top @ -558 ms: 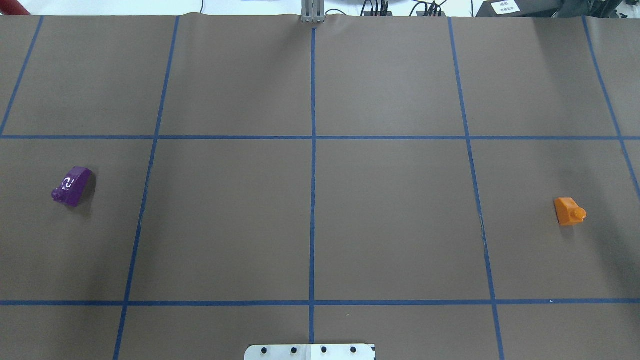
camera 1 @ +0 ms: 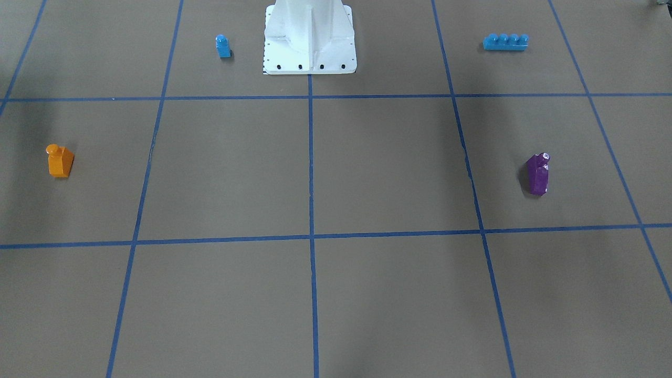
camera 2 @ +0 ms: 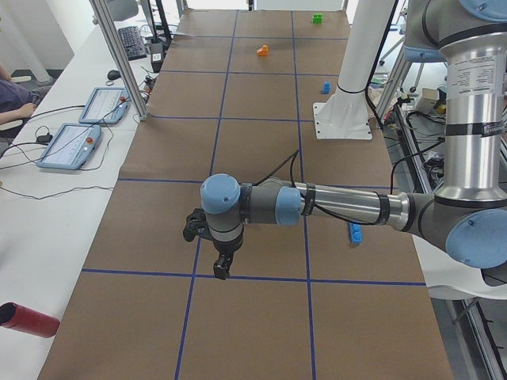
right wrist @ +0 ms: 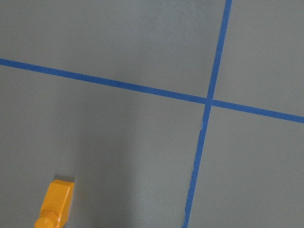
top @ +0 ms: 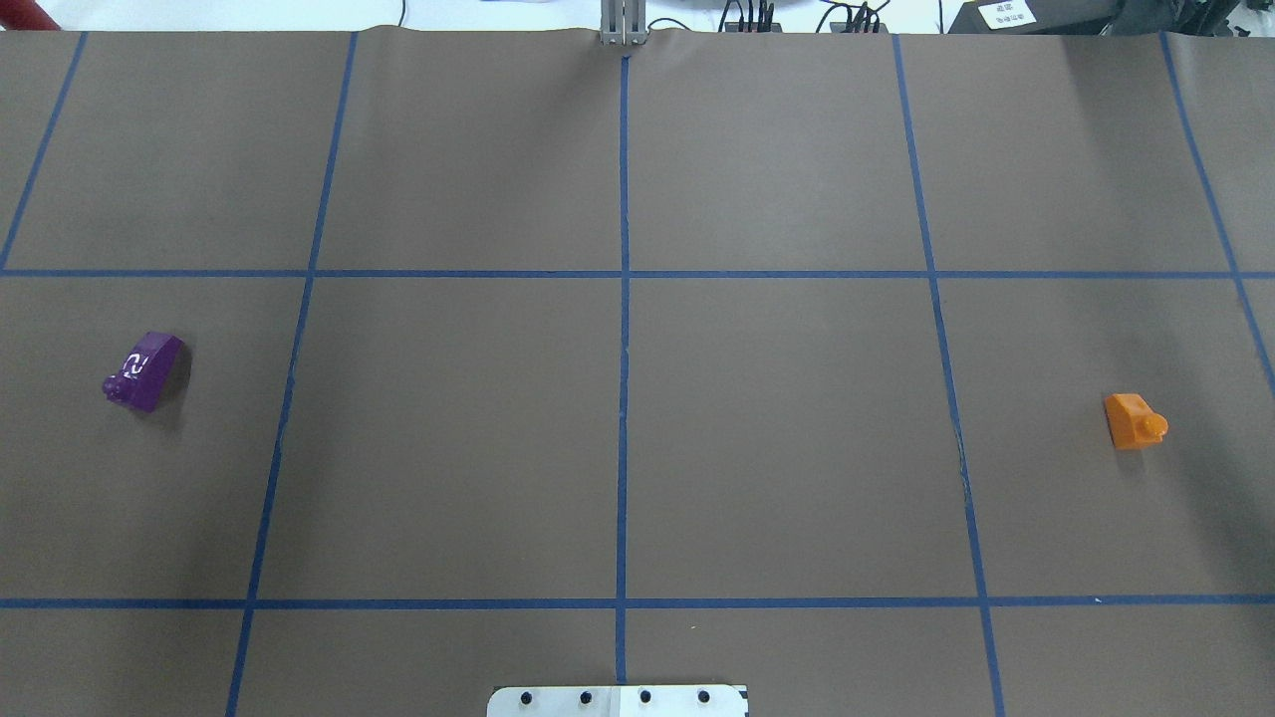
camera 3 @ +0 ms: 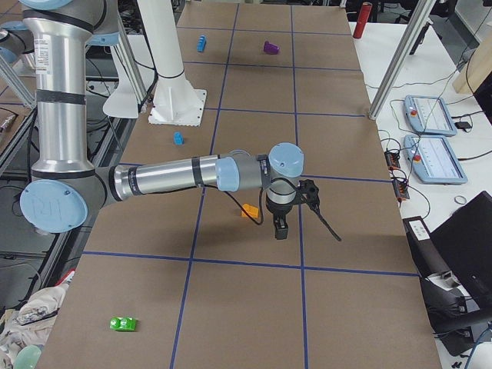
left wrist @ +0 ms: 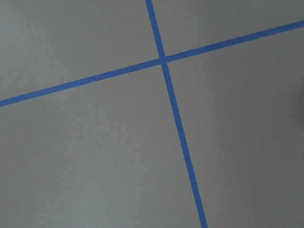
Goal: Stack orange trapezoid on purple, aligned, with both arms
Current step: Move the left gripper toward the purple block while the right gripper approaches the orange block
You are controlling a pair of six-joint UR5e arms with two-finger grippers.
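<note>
The orange trapezoid (top: 1134, 422) sits on the brown table (top: 777, 448) far over on the robot's right side. Its round stud points up. The purple (top: 144, 370) brick sits far over on the robot's left side. The two bricks are well apart, with blue tape lines (top: 624, 398) between them.

From the right end of the table, the right arm (camera 3: 177, 175) reaches out low over the table. The right gripper (camera 3: 280, 229) hangs from it and points down. It is up in the air, not touching the table. The orange trapezoid (camera 3: 249, 210) lies near it, a little to the robot's side of the gripper and partly behind the wrist. The right wrist camera shows the orange trapezoid (right wrist: 54, 202) down in the bottom left corner, off to one side. I cannot tell if this gripper is wide or closed.

From the left end, the left arm (camera 2: 348, 207) reaches out the same way. The left gripper (camera 2: 223, 271) points down above a blue tape line. The arm hides the purple brick in this view. I cannot tell if this gripper is wide or closed either.

A small blue one-stud brick (camera 1: 223, 46) and a long blue four-stud brick (camera 1: 505, 42) stand on either side of the white pedestal (camera 1: 310, 37).
</note>
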